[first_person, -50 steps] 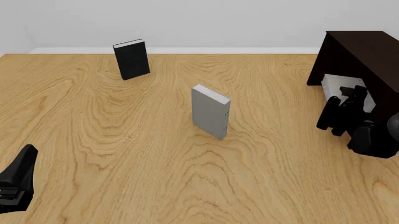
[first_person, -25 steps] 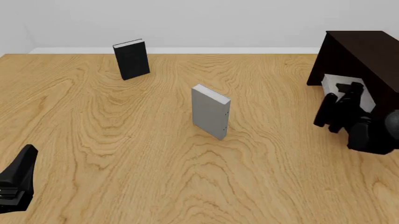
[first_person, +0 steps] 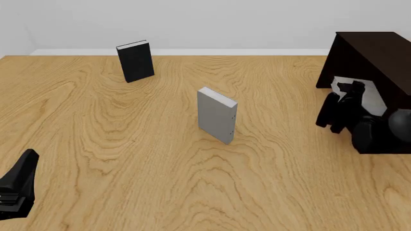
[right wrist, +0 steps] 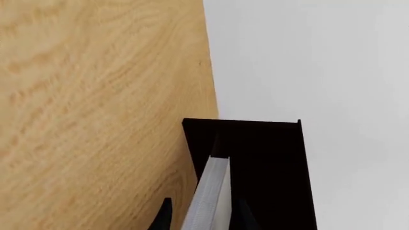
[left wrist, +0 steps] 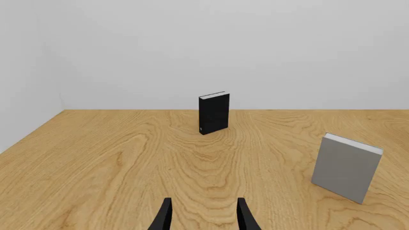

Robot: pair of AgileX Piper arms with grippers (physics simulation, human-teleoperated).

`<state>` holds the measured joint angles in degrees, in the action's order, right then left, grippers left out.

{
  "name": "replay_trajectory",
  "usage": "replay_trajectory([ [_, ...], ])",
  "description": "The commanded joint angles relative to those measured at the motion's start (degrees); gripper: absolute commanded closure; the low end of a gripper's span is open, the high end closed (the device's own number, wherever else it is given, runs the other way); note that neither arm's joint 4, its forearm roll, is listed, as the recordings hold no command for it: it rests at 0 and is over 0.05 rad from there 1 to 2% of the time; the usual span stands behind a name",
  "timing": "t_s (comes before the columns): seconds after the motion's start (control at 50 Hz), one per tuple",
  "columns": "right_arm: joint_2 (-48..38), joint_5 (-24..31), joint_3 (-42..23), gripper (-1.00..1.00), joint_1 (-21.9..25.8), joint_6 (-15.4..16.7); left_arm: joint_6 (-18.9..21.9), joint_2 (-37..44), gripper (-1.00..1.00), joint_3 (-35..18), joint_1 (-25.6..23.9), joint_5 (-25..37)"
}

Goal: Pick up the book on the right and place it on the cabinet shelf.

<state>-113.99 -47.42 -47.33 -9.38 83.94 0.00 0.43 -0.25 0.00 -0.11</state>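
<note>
Standing at the desk's far right: dark cabinet, boxy, nearly black, open face turned toward the near side.

Right pincer: open and backing away from the book, fingers apart on either side, as the right wrist view shows. Book is slim, pale grey with whitish page edges, let go, standing on edge in the cabinet. In the front view the book's pale face shows against the cabinet opening, behind the black pincer body. It rests on the cabinet shelf.

Left pincer: released, fingers apart with bare desk between them, grasping nothing; low at the near left corner of the desk.

Thicker grey book: upright near the desk's centre, spine edge toward the camera, well apart from both pincers.

Black book: upright, far left of centre, near the back wall, well apart from the grey one. Also seen in the left wrist view, beyond the open fingers.
</note>
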Motion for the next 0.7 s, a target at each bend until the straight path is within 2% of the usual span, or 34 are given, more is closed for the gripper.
replay_trajectory([
  [0.02,0.58,1.02,-1.03,-1.0,1.09,-0.5,0.0,0.0,-1.0,0.0,0.0,0.0],
  [0.24,0.66,2.12,-2.82,-1.0,2.47,-1.2,0.0,0.0,-1.0,0.0,0.0,0.0],
  [0.7,1.64,2.18,-2.96,-1.0,1.49,-1.5,0.0,0.0,-1.0,0.0,0.0,0.0],
])
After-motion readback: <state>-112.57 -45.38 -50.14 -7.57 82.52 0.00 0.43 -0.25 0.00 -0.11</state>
